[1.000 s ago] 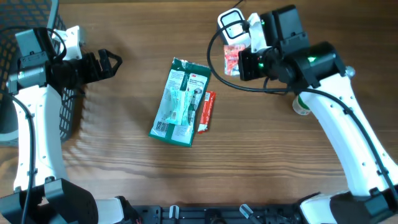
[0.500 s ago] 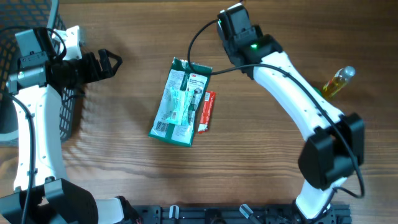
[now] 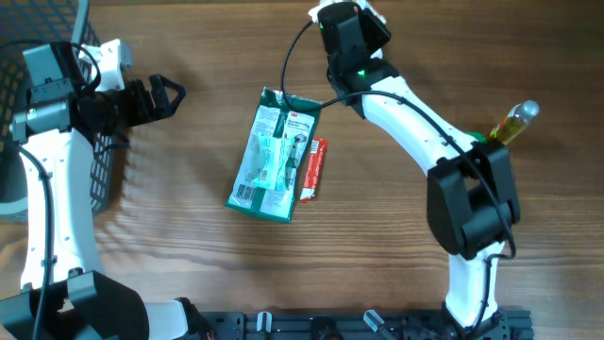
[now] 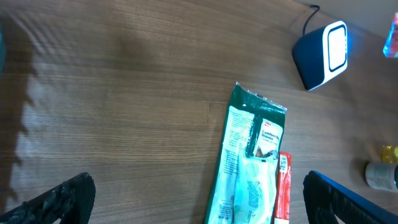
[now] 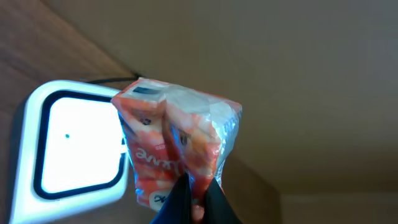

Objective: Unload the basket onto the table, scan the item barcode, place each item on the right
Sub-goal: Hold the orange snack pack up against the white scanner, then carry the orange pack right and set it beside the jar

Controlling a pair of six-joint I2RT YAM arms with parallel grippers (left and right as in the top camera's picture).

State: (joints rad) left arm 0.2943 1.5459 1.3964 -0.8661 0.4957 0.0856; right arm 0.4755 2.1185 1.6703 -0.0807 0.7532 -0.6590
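Note:
My right gripper (image 5: 198, 186) is shut on the lower edge of an orange-red crinkly snack packet (image 5: 174, 140), holding it upright. The packet hangs just to the right of the scanner's lit white window (image 5: 74, 143). In the left wrist view the scanner (image 4: 323, 46) is a dark blue block with a glowing white face at the table's far edge. In the overhead view the right arm (image 3: 396, 90) reaches to the top centre and hides the packet. My left gripper (image 3: 168, 94) stands open and empty at the left, its black fingers (image 4: 59, 199) wide apart.
A green blister pack (image 3: 274, 156) lies mid-table with a red bar (image 3: 313, 170) along its right side. A yellow bottle (image 3: 512, 123) lies at the right. A black wire basket (image 3: 94, 161) stands at the left edge under the left arm.
The right arm moved straight up the overhead picture to the top, carrying the packet up to the scanner. The yellow bottle is now uncovered. The left arm has not moved.

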